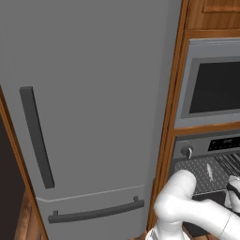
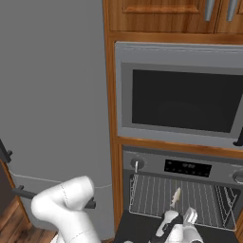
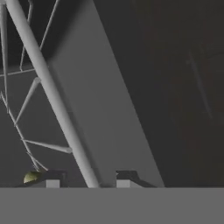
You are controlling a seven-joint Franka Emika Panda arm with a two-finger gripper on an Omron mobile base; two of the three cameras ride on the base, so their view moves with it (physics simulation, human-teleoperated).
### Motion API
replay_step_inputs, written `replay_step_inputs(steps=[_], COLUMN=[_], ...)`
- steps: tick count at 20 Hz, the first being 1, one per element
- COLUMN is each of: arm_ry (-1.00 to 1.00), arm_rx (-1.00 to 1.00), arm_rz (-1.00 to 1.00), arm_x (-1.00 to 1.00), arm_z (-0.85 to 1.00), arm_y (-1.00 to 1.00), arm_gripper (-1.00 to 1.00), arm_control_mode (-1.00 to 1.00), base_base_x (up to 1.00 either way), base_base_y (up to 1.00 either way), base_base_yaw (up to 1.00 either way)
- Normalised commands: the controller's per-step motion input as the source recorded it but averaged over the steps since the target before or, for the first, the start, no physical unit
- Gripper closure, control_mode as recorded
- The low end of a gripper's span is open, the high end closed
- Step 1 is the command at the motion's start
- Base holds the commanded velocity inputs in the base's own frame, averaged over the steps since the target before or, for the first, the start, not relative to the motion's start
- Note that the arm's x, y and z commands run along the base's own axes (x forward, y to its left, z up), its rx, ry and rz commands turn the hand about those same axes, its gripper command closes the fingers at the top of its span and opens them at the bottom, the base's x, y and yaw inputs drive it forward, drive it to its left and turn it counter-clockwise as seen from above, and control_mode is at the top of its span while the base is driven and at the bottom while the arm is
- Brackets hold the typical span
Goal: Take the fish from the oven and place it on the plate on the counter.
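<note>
The oven (image 2: 156, 166) stands open, its dark door (image 2: 137, 228) folded down below the wire rack (image 2: 152, 194). The fish (image 2: 176, 196), small, slender and pale, lies on that rack, also seen as the fish (image 1: 209, 172) from the left. My gripper (image 2: 180, 219) hovers just in front of and below the fish, over the door. In the hand view my gripper (image 3: 87, 181) is open, its fingertips (image 3: 124, 178) apart with a thick rack bar (image 3: 52, 96) running between them and nothing held. The plate and the counter are out of view.
A tall grey fridge (image 1: 93, 93) with dark handles takes up the left. A grey-framed dark-windowed unit (image 2: 185, 99) sits above the oven, wooden cabinets (image 2: 161, 12) over it. My white arm (image 1: 187, 206) crosses in front of the oven's lower left.
</note>
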Motion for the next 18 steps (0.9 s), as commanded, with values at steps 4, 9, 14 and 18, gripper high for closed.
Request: replay_step_inputs(steps=[4, 9, 14, 18], arm_ry=[0.16, 0.17, 0.17, 0.15], arm_rx=[0.0, 0.01, 0.05, 0.07], arm_rz=[0.0, 0.0, 0.0, 0.0], arm_x=[-0.67, -0.78, -0.93, -1.0], arm_z=[-0.44, -0.36, -0.32, -0.34], arm_y=[-0.25, -0.28, -0.35, -0.39], arm_gripper=[1.0, 1.0, 1.0, 1.0], arm_control_mode=[-1.0, -1.0, -1.0, -1.0], base_base_x=[0.0, 0.0, 0.0, 0.0], base_base_y=[0.0, 0.0, 0.0, 0.0], base_base_yaw=[0.0, 0.0, 0.0, 0.0])
